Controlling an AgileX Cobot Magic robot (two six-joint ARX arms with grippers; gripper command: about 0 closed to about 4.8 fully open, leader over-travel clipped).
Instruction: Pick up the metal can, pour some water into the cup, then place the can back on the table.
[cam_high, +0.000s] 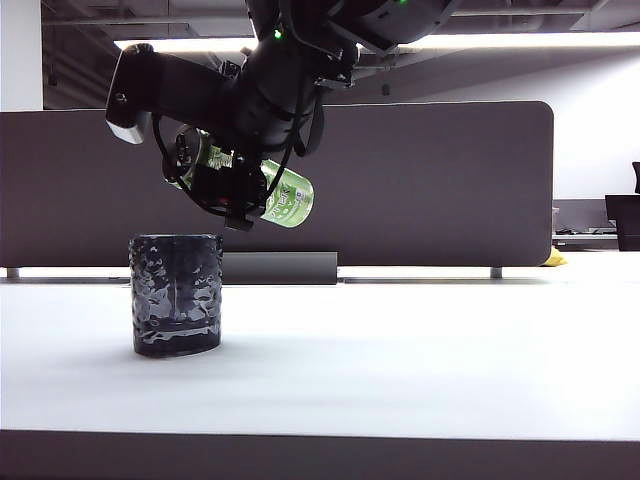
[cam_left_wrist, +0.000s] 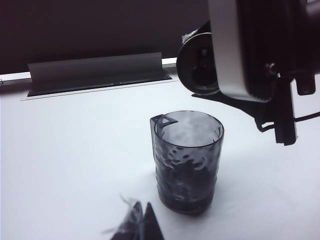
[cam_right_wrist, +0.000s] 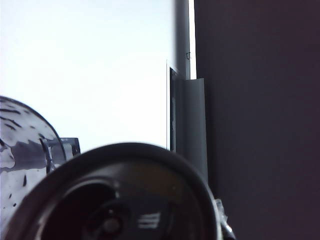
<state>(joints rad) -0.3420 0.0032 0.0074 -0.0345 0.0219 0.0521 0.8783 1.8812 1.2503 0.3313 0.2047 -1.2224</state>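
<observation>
My right gripper (cam_high: 232, 190) reaches across to the left side and is shut on the bright-green metal can (cam_high: 290, 200). The can is tipped far over, close to lying, and hangs just above the cup (cam_high: 176, 295) and slightly right of it. The cup, a dark dimpled tumbler, stands upright on the white table (cam_high: 400, 350). From the left wrist, the cup (cam_left_wrist: 187, 160) stands in front, with the can's round end (cam_left_wrist: 197, 65) above and behind it. My left gripper (cam_left_wrist: 141, 222) is shut and empty, short of the cup. The right wrist view shows the can's end (cam_right_wrist: 120, 200) close up, the cup (cam_right_wrist: 20, 150) beyond.
A dark grey divider panel (cam_high: 430, 180) closes off the back of the table. A low dark slanted strip (cam_high: 280, 268) lies at its foot behind the cup. The right arm's bulky links (cam_high: 170, 90) hang over the cup.
</observation>
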